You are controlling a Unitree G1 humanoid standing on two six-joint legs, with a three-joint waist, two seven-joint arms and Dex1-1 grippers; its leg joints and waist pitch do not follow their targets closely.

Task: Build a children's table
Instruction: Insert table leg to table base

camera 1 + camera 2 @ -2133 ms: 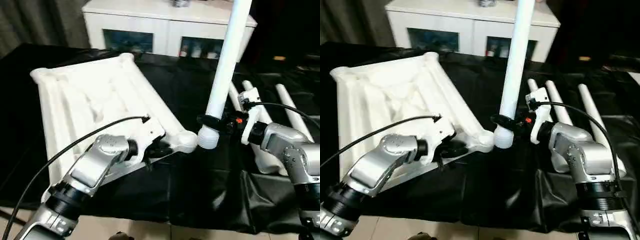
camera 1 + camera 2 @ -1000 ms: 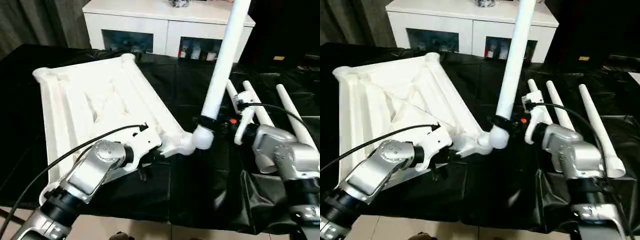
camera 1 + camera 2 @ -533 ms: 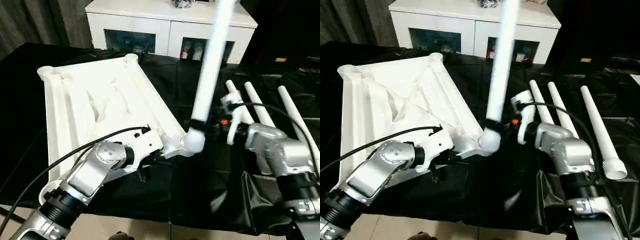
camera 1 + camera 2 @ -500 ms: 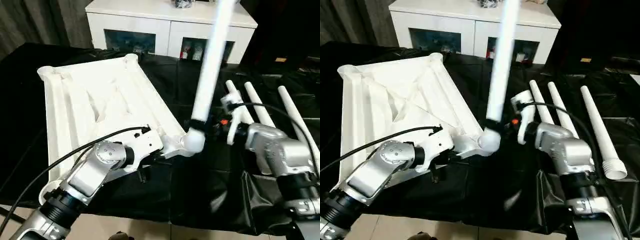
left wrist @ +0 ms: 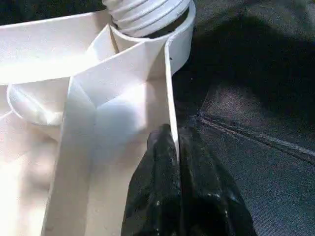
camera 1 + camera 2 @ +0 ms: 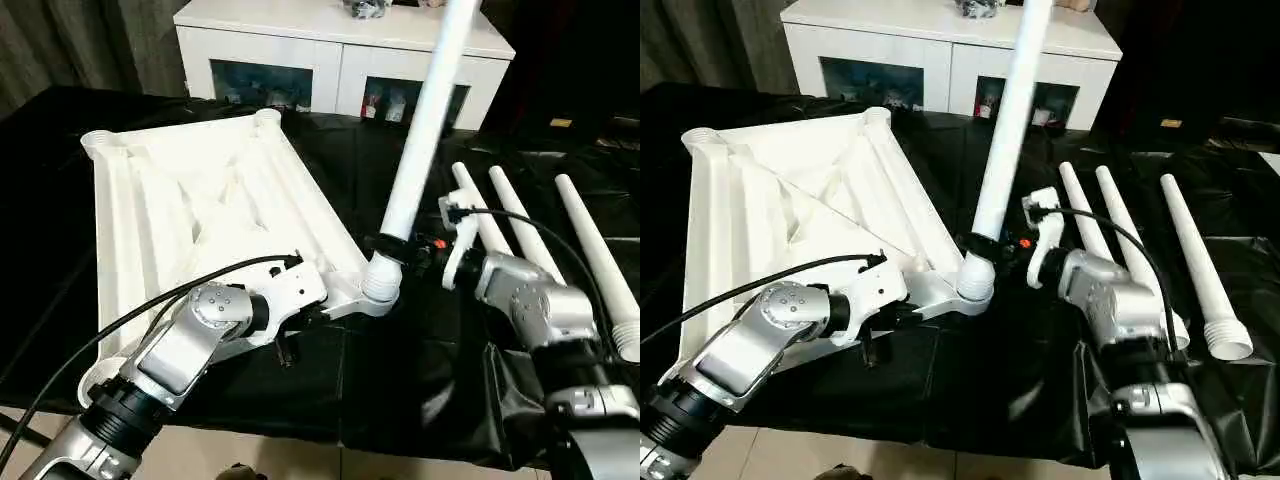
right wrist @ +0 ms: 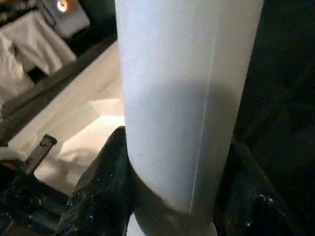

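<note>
tabletop (image 6: 190, 210) upside down, rim pinched in left gripper (image 5: 173, 142) jaws | first leg (image 6: 420, 130) clamped in right gripper (image 6: 400, 248) jaws, threaded end entering corner socket (image 5: 177, 34), judged unseated | three spare legs (image 6: 1185, 250) beyond right jaws, unfitted

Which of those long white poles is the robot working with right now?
Start at the big white tabletop lying ribbed side up on the black cloth. At its near right corner one leg rises steeply, held by the right fingers. The other three legs lie flat.
</note>
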